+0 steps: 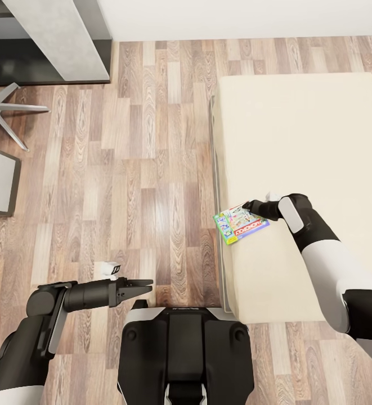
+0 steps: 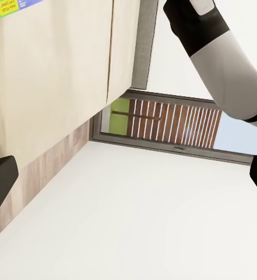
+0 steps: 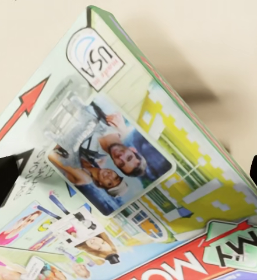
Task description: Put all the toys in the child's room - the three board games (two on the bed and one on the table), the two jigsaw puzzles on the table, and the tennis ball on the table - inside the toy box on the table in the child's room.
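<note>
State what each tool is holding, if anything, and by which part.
Right tool: at the board game's edge; grip not confirmable. Left tool: nothing.

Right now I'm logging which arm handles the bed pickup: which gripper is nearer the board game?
Right. The right gripper is at the board game, at the edge of the bed. The left gripper hangs over the floor, well short of it.
</note>
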Motion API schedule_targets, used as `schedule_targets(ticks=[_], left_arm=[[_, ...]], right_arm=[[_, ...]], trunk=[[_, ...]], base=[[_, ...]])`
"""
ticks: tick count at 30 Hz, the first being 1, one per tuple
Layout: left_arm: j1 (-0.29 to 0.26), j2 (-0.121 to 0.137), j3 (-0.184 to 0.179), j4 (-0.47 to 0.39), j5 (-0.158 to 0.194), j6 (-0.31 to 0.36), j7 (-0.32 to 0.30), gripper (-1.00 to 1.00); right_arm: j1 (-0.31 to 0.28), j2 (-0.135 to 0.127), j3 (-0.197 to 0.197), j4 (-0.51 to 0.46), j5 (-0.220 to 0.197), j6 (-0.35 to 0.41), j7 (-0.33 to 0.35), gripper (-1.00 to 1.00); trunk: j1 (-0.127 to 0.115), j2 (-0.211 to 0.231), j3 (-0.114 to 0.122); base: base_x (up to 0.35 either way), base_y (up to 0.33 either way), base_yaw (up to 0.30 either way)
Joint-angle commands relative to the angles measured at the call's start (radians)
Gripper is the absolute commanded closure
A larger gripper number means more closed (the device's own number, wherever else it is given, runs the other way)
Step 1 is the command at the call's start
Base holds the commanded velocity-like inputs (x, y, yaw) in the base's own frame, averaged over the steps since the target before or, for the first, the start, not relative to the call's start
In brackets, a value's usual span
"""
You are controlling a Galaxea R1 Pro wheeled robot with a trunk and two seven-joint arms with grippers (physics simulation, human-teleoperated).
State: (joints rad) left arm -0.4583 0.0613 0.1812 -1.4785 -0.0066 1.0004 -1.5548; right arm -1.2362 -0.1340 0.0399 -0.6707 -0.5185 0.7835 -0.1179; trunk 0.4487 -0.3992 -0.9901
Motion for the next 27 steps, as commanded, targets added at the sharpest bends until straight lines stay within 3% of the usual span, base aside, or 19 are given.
schedule_targets(ticks=[1,21,27], left_arm=[[0.0,0.0,0.0,0.0,-0.001,0.01,-0.004,-1.0],[0.0,0.0,0.0,0.0,-0.001,0.01,-0.004,-1.0],[0.0,0.0,0.0,0.0,-0.001,0.01,-0.004,-1.0]], right_arm=[[0.0,-0.001,0.002,0.032,0.007,0.003,-0.008,-1.0],[0.006,-0.004,0.0,0.019,0.006,0.004,-0.004,-1.0],[0.025,-0.004,-0.002,-0.103,0.004,0.046,-0.004,-1.0]], trunk=[[0.001,-0.001,-0.001],[0.001,-0.001,0.013],[0.001,-0.001,0.023]], base=[[0.0,0.0,0.0],[0.0,0.0,0.0],[0.0,0.0,0.0]])
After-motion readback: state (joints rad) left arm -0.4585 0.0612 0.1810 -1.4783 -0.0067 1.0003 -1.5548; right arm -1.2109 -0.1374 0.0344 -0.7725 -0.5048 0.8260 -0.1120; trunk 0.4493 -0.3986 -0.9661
